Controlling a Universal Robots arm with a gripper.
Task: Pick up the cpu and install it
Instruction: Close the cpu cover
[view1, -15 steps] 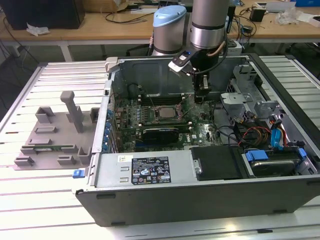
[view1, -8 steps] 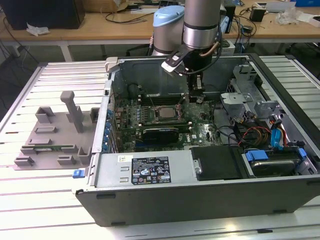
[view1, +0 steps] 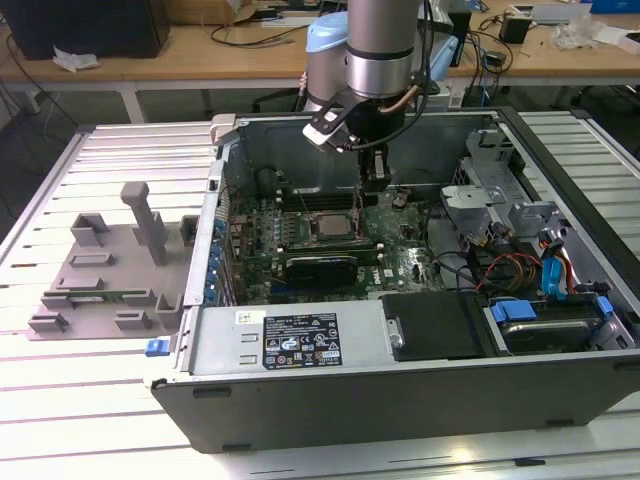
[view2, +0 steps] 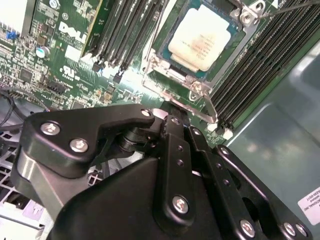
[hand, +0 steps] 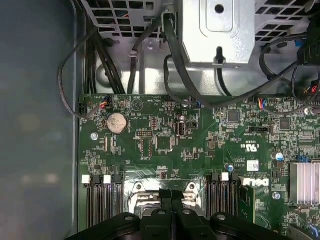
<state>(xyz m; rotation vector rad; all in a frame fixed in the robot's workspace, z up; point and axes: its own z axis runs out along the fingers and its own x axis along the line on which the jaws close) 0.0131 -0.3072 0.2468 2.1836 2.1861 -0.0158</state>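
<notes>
The cpu (view2: 200, 37), a shiny silver square, lies flat in the metal-framed socket (view2: 176, 76) on the green motherboard. In the exterior view the cpu (view1: 333, 224) is near the middle of the open computer case. My gripper (view1: 374, 188) hangs inside the case just above and behind the socket, toward the exterior view's right. Its black fingertips (hand: 171, 197) are pressed together with nothing between them, and they hover over the socket's edge. In the second wrist view the gripper (view2: 172, 112) is beside the socket frame and apart from the cpu.
Black memory slots (view2: 125, 30) flank the socket. A drive cage (view1: 480, 200), loose cables (view1: 500, 265) and a power supply (view1: 290, 335) crowd the case. A grey fixture (view1: 110, 270) stands on the slatted table at the exterior view's left. A heat sink (hand: 305, 182) is on the board.
</notes>
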